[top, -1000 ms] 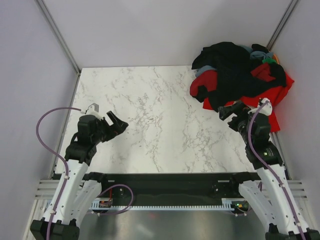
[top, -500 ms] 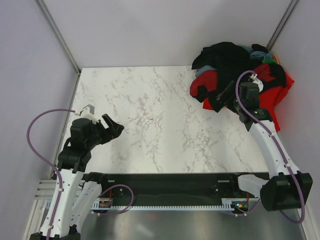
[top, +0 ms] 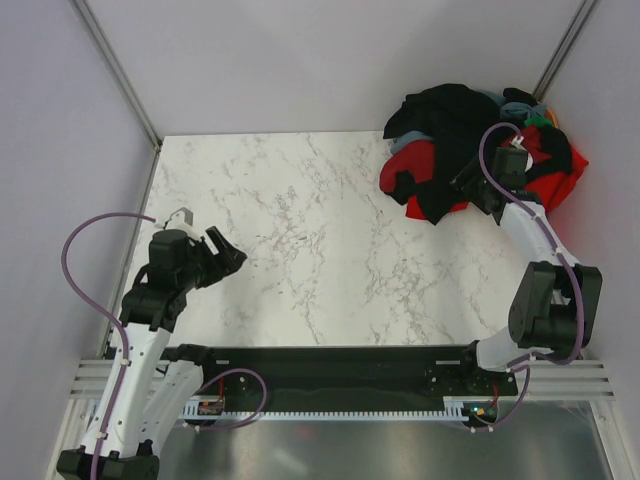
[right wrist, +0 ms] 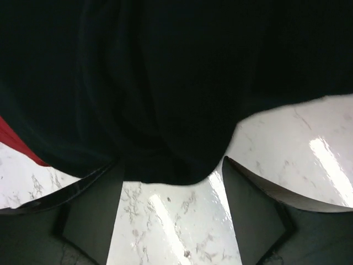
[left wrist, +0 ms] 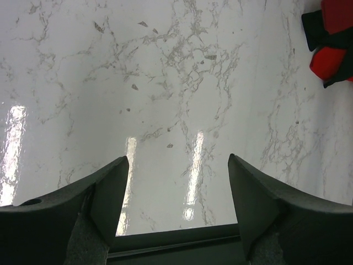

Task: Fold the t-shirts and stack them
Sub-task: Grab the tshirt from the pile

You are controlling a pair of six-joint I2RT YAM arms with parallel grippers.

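Note:
A heap of t-shirts (top: 480,150) lies at the table's far right corner: black ones on top, a red one (top: 555,185) under them, bits of grey-blue, orange and green at the back. My right gripper (top: 466,180) is open at the heap's near side, over the black cloth. In the right wrist view black cloth (right wrist: 165,77) fills the top and hangs just beyond the open fingers (right wrist: 94,215), with a red edge (right wrist: 19,146) at the left. My left gripper (top: 228,255) is open and empty over bare marble at the left.
The marble table (top: 310,240) has grey walls on three sides. A black rail (top: 320,355) runs along the near edge. In the left wrist view the heap's red and black edge (left wrist: 331,38) shows at the top right.
My right arm has reached out to the far right, its gripper moving from the heap's near edge up onto the black cloth. My left gripper has drawn back slightly.

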